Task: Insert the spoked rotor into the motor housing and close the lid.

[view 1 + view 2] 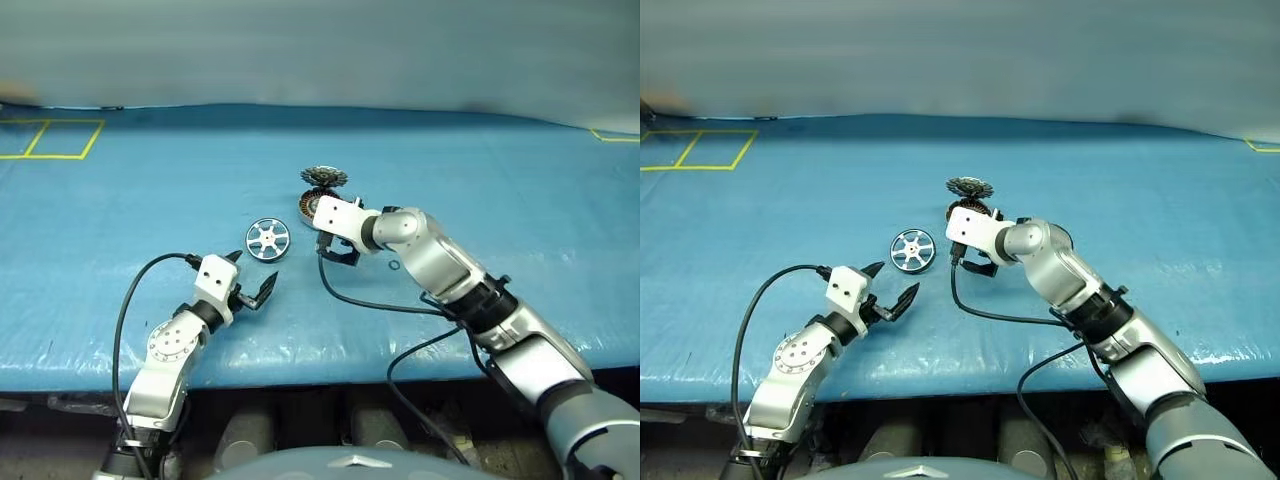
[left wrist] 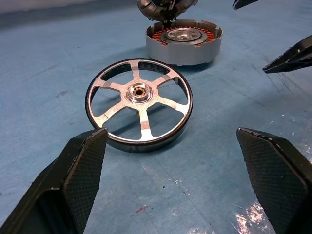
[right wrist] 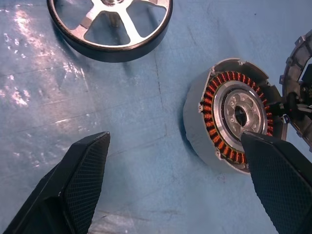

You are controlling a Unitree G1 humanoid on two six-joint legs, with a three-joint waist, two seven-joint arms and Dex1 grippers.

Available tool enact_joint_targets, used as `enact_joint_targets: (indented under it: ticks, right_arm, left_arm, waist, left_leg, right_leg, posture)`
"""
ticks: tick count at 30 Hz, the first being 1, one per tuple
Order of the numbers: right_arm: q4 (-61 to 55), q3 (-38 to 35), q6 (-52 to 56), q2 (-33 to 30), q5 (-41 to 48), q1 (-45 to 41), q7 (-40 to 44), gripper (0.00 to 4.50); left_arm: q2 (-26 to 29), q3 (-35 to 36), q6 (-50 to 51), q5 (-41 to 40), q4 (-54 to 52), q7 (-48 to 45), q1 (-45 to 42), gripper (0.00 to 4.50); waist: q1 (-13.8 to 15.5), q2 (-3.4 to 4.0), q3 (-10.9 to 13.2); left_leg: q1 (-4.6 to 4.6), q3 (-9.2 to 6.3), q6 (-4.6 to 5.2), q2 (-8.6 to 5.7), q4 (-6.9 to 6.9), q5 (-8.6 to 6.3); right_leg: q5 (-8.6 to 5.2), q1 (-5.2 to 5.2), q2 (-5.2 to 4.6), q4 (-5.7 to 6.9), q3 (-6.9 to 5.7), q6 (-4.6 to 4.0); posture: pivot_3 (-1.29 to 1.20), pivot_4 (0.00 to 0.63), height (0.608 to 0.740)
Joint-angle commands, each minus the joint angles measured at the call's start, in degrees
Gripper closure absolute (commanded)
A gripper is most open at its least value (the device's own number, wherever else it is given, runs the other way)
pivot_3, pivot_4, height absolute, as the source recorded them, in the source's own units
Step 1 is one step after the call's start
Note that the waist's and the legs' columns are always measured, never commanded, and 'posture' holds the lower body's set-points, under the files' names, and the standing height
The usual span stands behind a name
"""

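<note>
A: The left gripper point(image 1: 252, 281), two black textured fingers, stands spread wide and empty, just short of the spoked rotor point(image 2: 139, 104), a flat silver wheel with six pale spokes and a small hub, lying on the blue plastic-covered table point(image 1: 120, 220).

B: And the other arm?

A: The right gripper point(image 1: 338, 250) is likewise spread, holding nothing. In its wrist view one pad point(image 3: 280, 178) overlaps the edge of the motor housing point(image 3: 230, 117), a short silver cylinder ringed with copper-brown windings; whether it touches cannot be told.

B: The lid?

A: The lid point(image 1: 324, 177), a dark toothed round cap, rests beyond the housing, just beside it.

B: Risks?

A: Probably three: a pad knocking the housing into the lid; the thin rotor sliding on the slick sheet as fingers close; the two arms crowding.
</note>
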Motion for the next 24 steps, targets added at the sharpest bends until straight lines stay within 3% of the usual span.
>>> enact_joint_targets:
  ticks: [1, 7, 24]
  right_arm:
    - [9.2, -0.4, -5.4, 3.0, -2.0, -5.1, 0.6, 0.01]
    - [25.1, -1.9, -13.3, 7.4, -4.0, -11.0, -0.5, 0.01]
    - [45.2, -6.4, -24.1, 13.9, -5.3, -15.3, 1.7, 0.01]
  left_arm:
    - [-0.1, -0.8, -3.3, 0.9, -2.4, 0.0, 0.7, 0.01]
    - [-0.6, -1.6, -4.7, 1.2, -3.4, 0.5, 2.6, 0.01]
    - [-2.0, -3.0, -5.0, 1.7, -4.0, 1.8, 4.2, 0.01]
  waist:
    - [-0.1, 0.01, 0.0]
    - [-0.1, 0.05, 0.0]
    - [-1.0, 0.22, 0.1]
  left_leg:
    - [-0.02, 0.02, -0.15, 0.00, 0.00, 0.08]
    - [-0.07, 0.03, -0.23, 0.00, -0.07, 0.10]
    - [-0.10, 0.03, -0.22, -0.01, -0.16, 0.07]
  right_leg:
    - [0.00, -0.02, -0.02, -0.01, 0.01, 0.00]
    - [0.00, -0.12, -0.08, 0.00, 0.04, -0.01]
    - [0.00, -0.21, -0.21, 0.03, 0.04, -0.04]
  posture:
    - [0.00, 0.150, 0.740]
    - [0.00, 0.150, 0.740]
    - [0.00, 0.150, 0.740]
